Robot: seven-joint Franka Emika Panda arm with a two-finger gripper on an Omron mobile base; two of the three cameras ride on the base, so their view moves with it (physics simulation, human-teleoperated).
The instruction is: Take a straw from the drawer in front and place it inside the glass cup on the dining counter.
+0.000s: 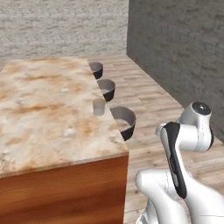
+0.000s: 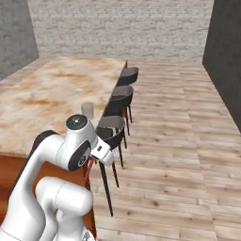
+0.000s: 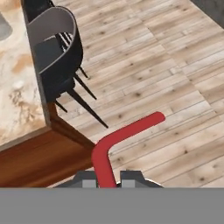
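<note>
- Two risks stood out, both judged from how things lay: the straw [image 3: 127, 140] could hit something on the way to the glass cup [image 1: 99, 106], or it could slip in the hand [image 3: 107, 180].
- Its fingers were nearly together, clamped on the bottom of the red straw; in the right base view a short piece of red showed under the hand [image 2: 90, 165].
- In the hand view, the straw rose from between the fingertips toward 12 o'clock, then bent and ran off toward 2 o'clock, its free tip over the wooden floor [image 3: 175, 87].
- So its long axis was not one straight line, and the tip sat to one side of the grip. Aiming by the hand alone would likely miss the mouth of the cup.
- Close by at 10 o'clock were the corner of the counter [image 3: 19, 109] and the nearest dark chair [image 3: 54, 48]; a swing that way could catch the tip on either.
- A knock could twist the thin straw in the grip or pull it free.
- Out on the counter [image 1: 43, 109] the cup stood upright near its edge beside the chairs, well apart from the hand.
- Being small, the cup might tip if the straw pushed on its rim.
</note>
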